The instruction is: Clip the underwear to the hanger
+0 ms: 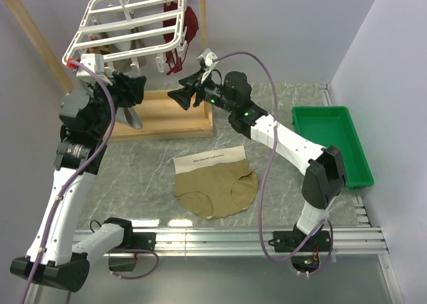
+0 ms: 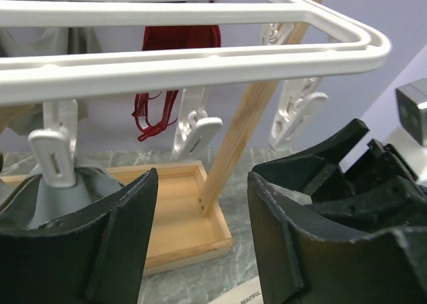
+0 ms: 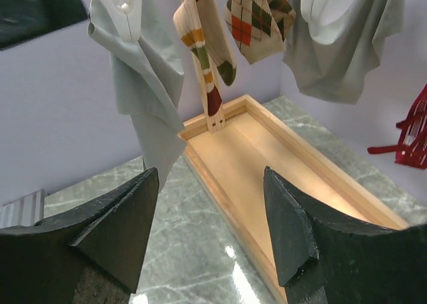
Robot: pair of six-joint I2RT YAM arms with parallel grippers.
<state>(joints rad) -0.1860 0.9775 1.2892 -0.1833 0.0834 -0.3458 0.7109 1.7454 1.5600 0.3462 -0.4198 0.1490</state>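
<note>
The tan underwear (image 1: 215,183) lies flat on the grey table between the arms, waistband toward the back. The white grid hanger (image 1: 127,24) hangs from the wooden stand at back left; its rails (image 2: 200,61) and dangling clips (image 2: 195,127) fill the left wrist view. My left gripper (image 1: 133,89) is open and empty just under the hanger's front edge (image 2: 200,237). My right gripper (image 1: 180,95) is open and empty, raised to the hanger's right and pointing left (image 3: 210,231). Neither touches the underwear.
The wooden frame stand (image 1: 167,114) has a tray base (image 3: 267,151). A grey garment (image 2: 60,197), a dark red garment (image 2: 180,37) and argyle socks (image 3: 257,17) hang clipped on the hanger. A green tray (image 1: 330,141) sits at the right.
</note>
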